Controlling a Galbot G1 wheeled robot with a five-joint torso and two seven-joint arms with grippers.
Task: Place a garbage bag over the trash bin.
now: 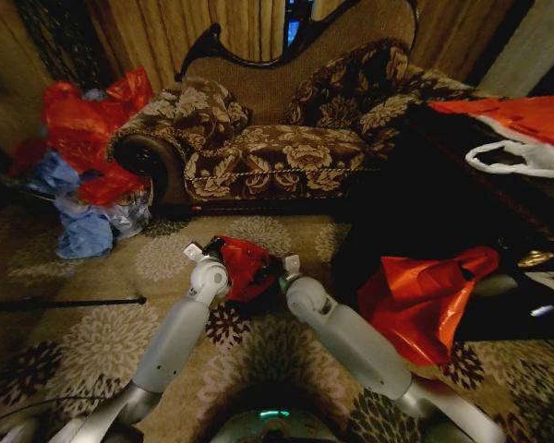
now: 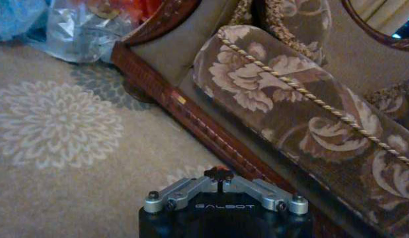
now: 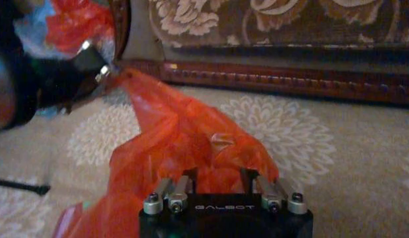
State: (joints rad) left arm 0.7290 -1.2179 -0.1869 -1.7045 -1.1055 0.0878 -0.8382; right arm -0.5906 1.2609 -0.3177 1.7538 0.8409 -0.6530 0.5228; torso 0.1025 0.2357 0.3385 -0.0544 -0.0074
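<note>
Thin glossy plastic against woven cloth, carved wood and soft carpet.
The garbage bag (image 3: pixel 184 144) is thin red plastic, crinkled and shiny. The sofa (image 1: pixel 277 157) wears matt woven floral cloth edged with twisted cord, over a dark polished wood frame with beaded carving. The carpet (image 2: pixel 65 163) looks soft and matt. The left gripper (image 2: pixel 219 174) and right gripper (image 3: pixel 217 171) have brushed metal linkages on matt black housings. The heap of bags (image 1: pixel 88 175) is glossy, wrinkled plastic.

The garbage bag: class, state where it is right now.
In the head view the garbage bag is stretched between the left tool and right tool, above the carpet before the sofa.
</note>
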